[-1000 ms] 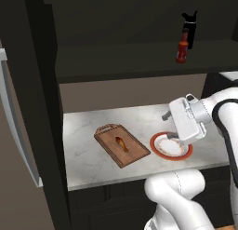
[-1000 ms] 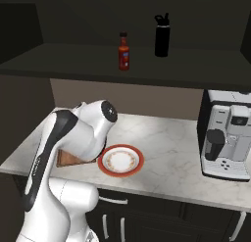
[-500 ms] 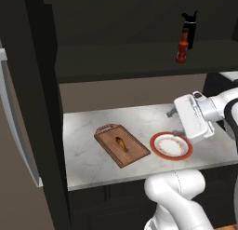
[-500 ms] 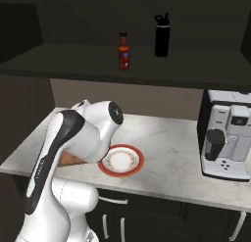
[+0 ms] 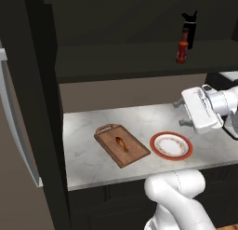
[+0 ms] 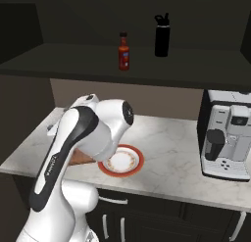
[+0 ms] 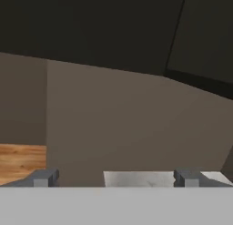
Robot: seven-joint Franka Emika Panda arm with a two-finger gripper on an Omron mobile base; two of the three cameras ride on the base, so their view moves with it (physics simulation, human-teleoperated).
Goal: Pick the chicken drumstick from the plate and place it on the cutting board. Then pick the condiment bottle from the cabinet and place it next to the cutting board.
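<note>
Dark, nearly black, the cabinet spans the scene above the tool, its long shelf running overhead. Below it lies the marble surface, which reaches out to the left of the tool and underneath it. Compared with a second ago, the white arm has swung its hand up and to the right: it was hanging directly over the plate and covering part of it, and now the whole plate shows, lying below the tool and slightly to its left. The tool points to the left, with its jaws spread wide apart and nothing between them; the hand view shows both fingertips far apart at the bottom, with wall beyond them.

The cutting board rests on the surface well to the left of the tool and lower, just beside the plate but not touching it, unmoved since the earlier frames. The black bottle stands on the shelf above the tool. The condiment bottle, red with a dark cap, stands upright on the same shelf, almost straight above the tool and well apart from it. The chicken drumstick lies on the middle of the cutting board, far left of the tool and below it.
</note>
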